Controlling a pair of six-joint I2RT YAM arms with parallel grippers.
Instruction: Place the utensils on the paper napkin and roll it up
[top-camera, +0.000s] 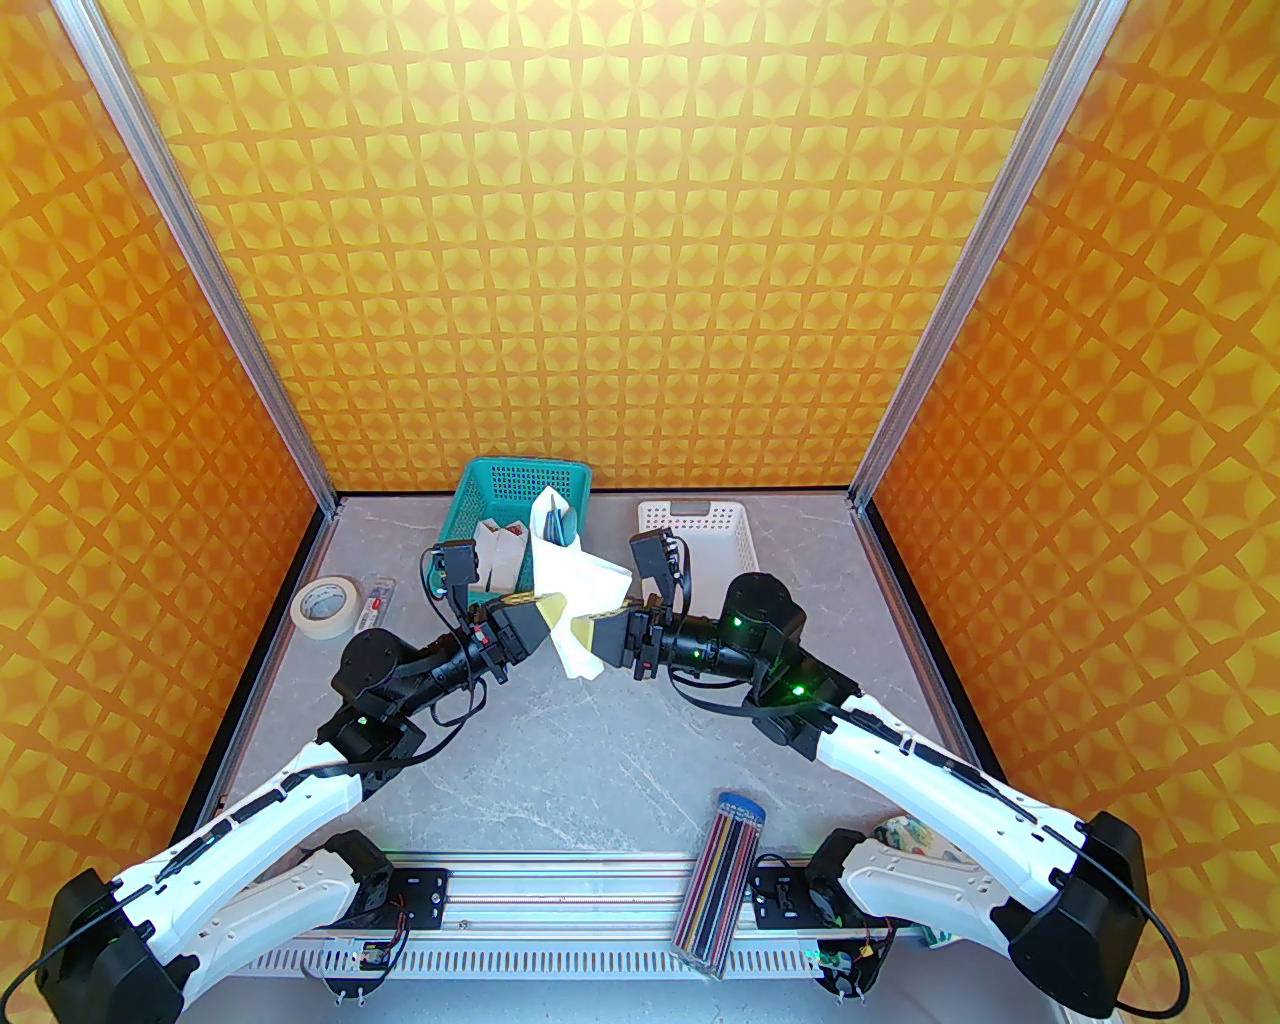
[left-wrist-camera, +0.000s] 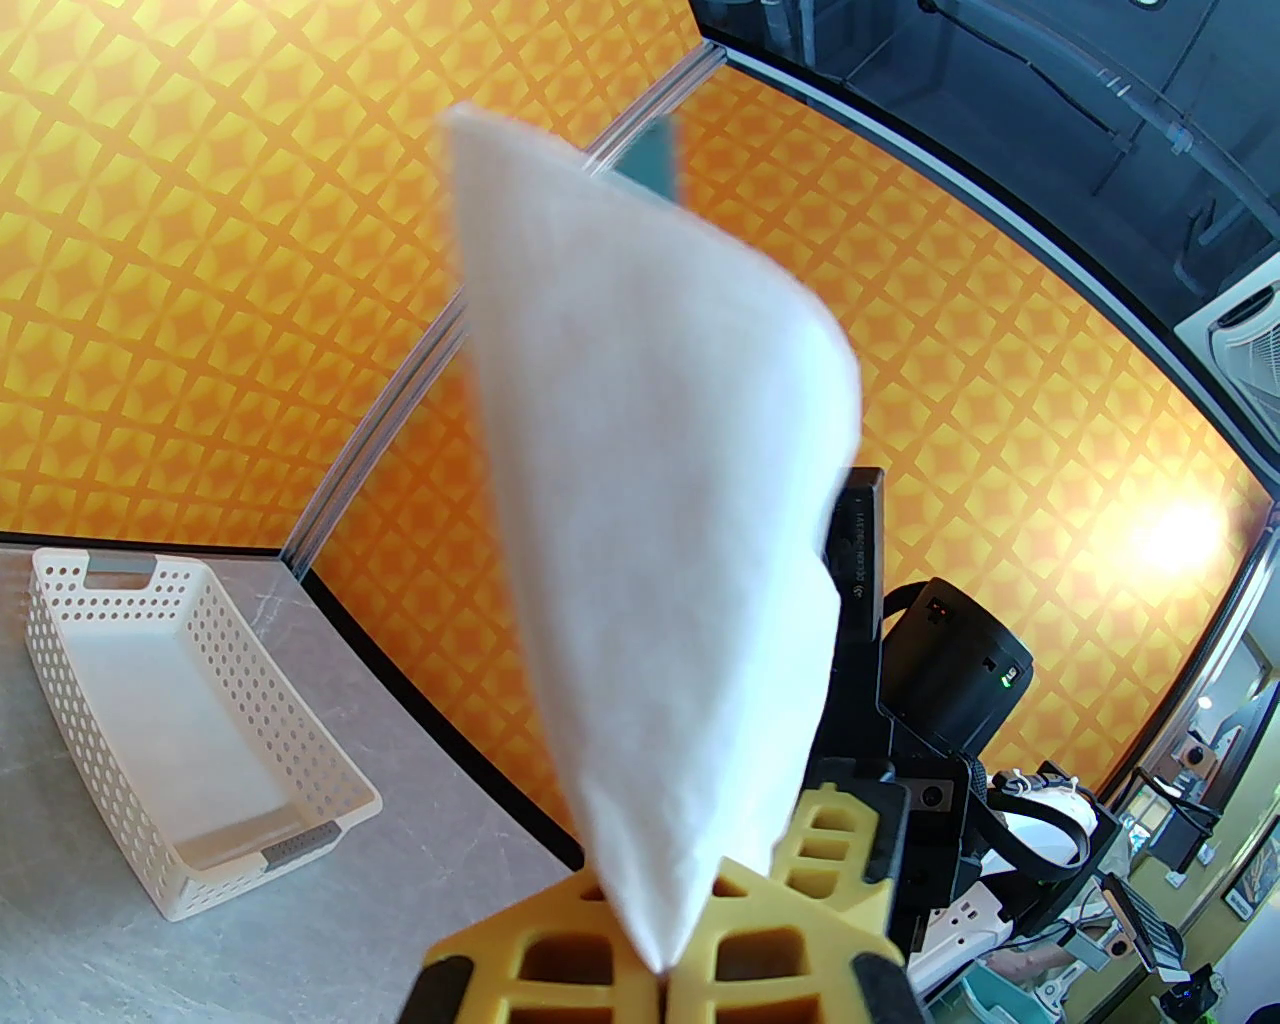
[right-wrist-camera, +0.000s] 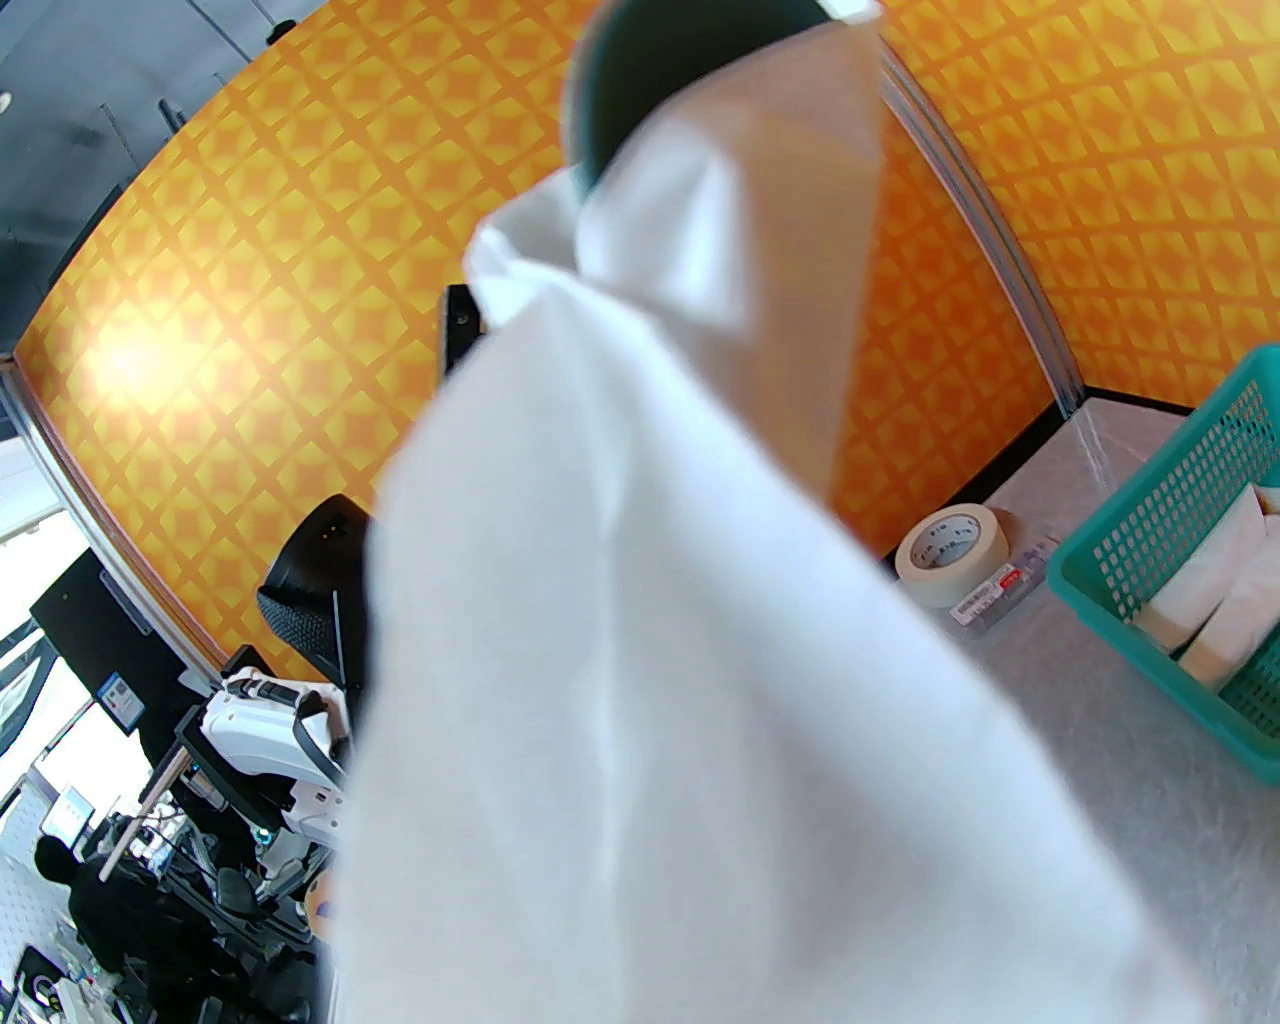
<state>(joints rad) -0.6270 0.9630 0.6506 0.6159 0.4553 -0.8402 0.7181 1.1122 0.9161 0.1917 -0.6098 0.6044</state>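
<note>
The paper napkin (top-camera: 572, 585) is rendered plain white, and dark teal is shown by the utensils (top-camera: 562, 524). The walls (top-camera: 640, 250) are covered in an orange-and-yellow star lattice. The worktop (top-camera: 600, 740) is veined grey. The mesh basket (top-camera: 468, 505) is coloured teal, the perforated basket (top-camera: 690, 511) white.

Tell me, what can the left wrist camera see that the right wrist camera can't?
Left wrist view: a white holey basket, and the yellow left claw pinching the paper napkin by its tip. Right wrist view: a teal basket holding white bundles, plus a masking tape roll. Both: that napkin up close, and orange patterned walls.
</note>
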